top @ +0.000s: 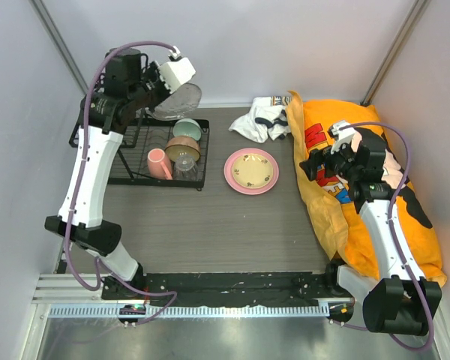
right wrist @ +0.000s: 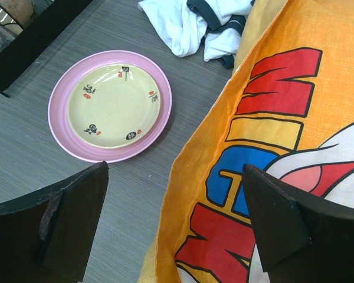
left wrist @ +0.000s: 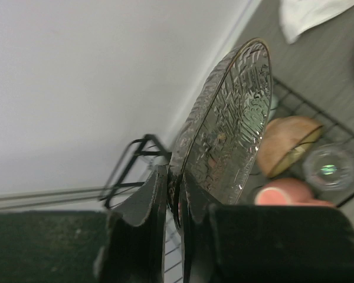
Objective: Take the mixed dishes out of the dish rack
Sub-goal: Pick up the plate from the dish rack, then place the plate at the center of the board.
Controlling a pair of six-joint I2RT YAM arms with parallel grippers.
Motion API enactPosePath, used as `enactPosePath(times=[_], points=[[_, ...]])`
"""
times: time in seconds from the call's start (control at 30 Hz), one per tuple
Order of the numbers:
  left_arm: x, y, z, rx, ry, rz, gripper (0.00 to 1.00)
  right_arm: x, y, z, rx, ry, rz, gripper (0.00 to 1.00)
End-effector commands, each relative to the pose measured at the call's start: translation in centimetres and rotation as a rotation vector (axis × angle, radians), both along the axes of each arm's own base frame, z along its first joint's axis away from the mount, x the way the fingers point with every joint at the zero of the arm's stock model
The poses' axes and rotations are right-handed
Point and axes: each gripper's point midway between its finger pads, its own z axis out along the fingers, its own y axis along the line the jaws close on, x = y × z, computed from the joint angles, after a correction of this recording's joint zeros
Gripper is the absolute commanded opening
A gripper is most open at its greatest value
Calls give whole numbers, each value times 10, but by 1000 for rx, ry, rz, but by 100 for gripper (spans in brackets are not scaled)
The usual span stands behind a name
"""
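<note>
My left gripper point(top: 159, 94) is shut on the rim of a clear patterned glass plate point(top: 178, 100), held tilted on edge above the back of the black wire dish rack point(top: 117, 178). In the left wrist view the glass plate point(left wrist: 230, 124) rises from between the closed fingers point(left wrist: 156, 194). In the rack sit a mint-green bowl point(top: 187, 129), a brown bowl point(top: 182, 148), a pink mug point(top: 159, 163) and a clear glass cup point(top: 184, 166). A pink plate point(top: 235, 178) carrying a tan dish point(top: 251, 170) lies on the table. My right gripper point(right wrist: 176, 171) hangs open and empty over the orange bag's edge.
A large orange printed bag point(top: 375, 202) covers the right side of the table. A crumpled white cloth point(top: 261, 118) lies at the back, beside the bag. Grey walls close in on the left, back and right.
</note>
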Motion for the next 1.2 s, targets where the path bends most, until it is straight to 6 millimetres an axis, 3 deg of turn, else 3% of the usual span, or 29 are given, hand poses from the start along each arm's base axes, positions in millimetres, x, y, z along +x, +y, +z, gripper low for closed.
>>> enactPosePath(times=[0.0,0.2,0.27,0.3,0.33,0.37,0.53,0.77,0.83,1.03,1.17], points=[[-17,-59,-7,-398,148,-117,0,6,-3,19,-16,-64,-3,100],[-8,-109,-47,-706,418,-130,0,6,-3,19,-17,-64,-6,100],[1,-126,-73,-771,542,-99,0,6,-3,20,-17,-65,-7,100],[5,-130,-75,-787,562,-98,0,6,-3,20,-17,-65,-7,100],[14,-139,-97,-809,637,-75,0,6,-3,20,-17,-65,-7,100],[17,-145,-104,-846,687,-49,0,6,-3,19,-18,-66,-5,100],[42,-172,-162,-915,860,15,0,6,-4,20,-21,-68,-9,100],[54,-209,-223,-941,997,39,0,7,-5,18,-27,-64,-13,100],[54,-219,-233,-942,1020,37,0,7,-6,18,-32,-65,-18,100],[55,-233,-267,-904,1038,51,0,9,-7,15,-34,-58,-18,100],[54,-229,-289,-869,1043,80,0,8,-7,15,-34,-58,-16,100]])
